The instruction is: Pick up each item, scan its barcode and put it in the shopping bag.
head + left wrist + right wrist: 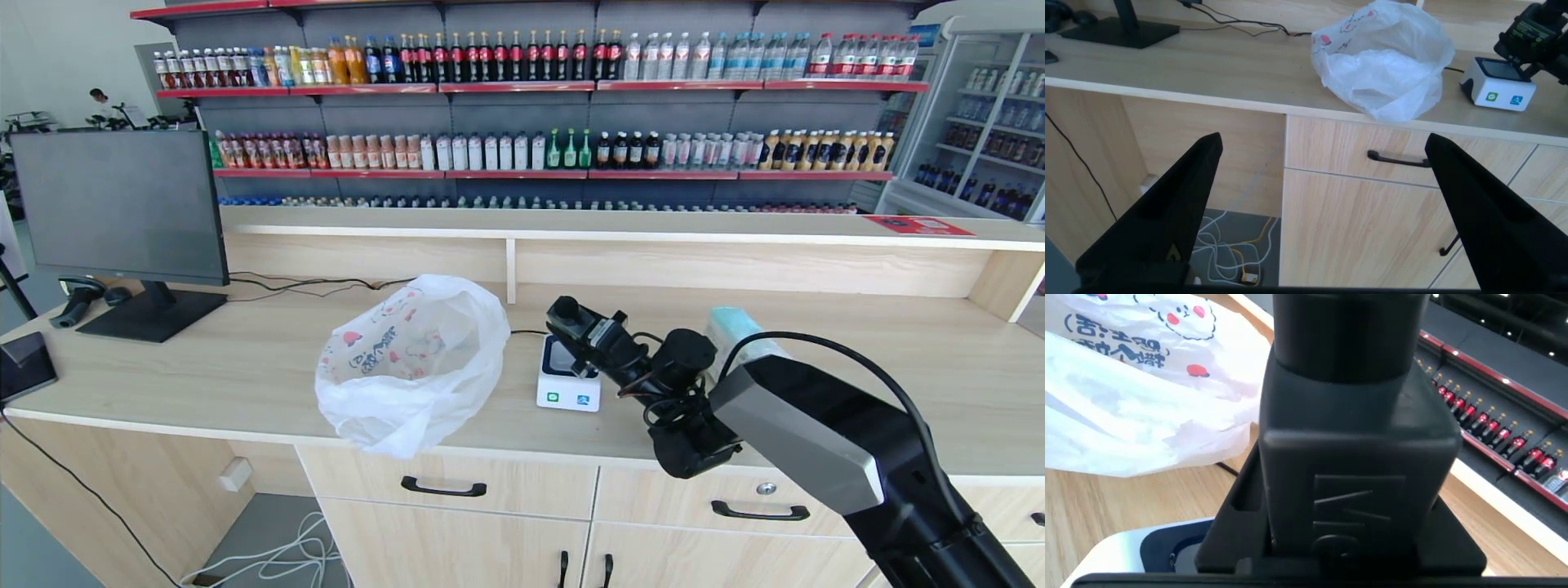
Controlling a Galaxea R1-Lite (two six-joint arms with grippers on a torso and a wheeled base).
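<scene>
Sagging open beside the scanner, the white shopping bag bears red cartoons; left gripper wide, right gripper unclear.

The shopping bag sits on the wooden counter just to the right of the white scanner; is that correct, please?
Not quite. The shopping bag does sit on the wooden counter, but it is to the left of the white scanner, not to its right. The head view shows this.
</scene>
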